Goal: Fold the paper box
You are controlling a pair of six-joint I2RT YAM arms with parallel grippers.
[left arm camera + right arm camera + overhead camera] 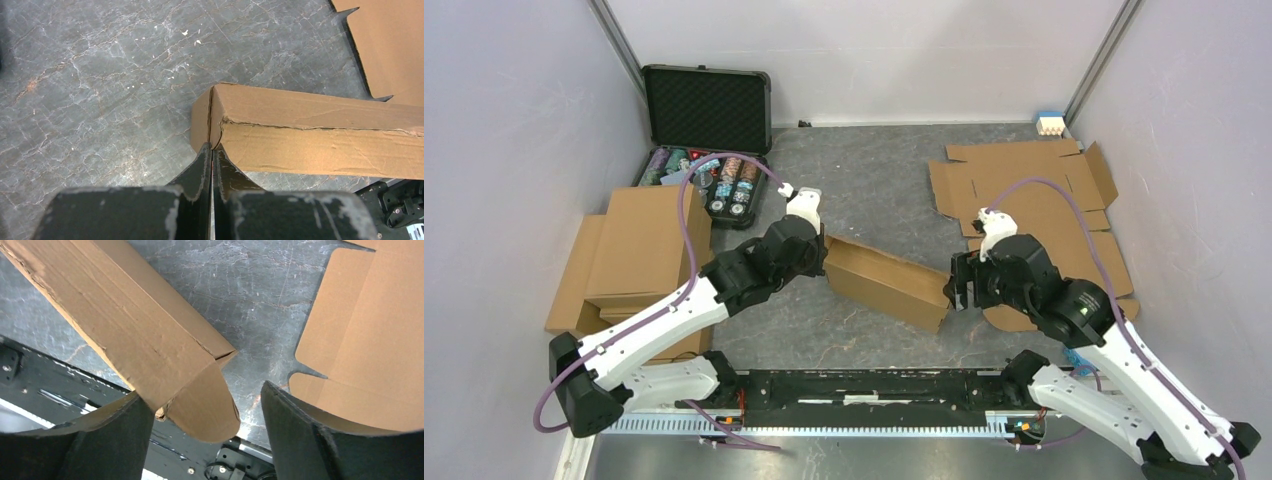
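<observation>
This looks like a robotics lab test cell: plain pale wall panels (504, 120) on slim metal corner posts (619, 40) enclose a grey marbled desk (874, 190). A white-and-black jointed left robot arm (654, 320) and its matching right arm (1124, 360) are bolted to a black mounting rail (864, 385) at the near edge. Stacks of flat brown cardboard blanks (639, 250) lie alongside.

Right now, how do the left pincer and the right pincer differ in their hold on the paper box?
The left pincer is shut, its tips against one end corner of the paper box; the right pincer is open, jaws straddling the opposite end unclamped. The left meets a closed corner; the right faces a rounded flap sticking out. Both are at the same box, one per end.
</observation>
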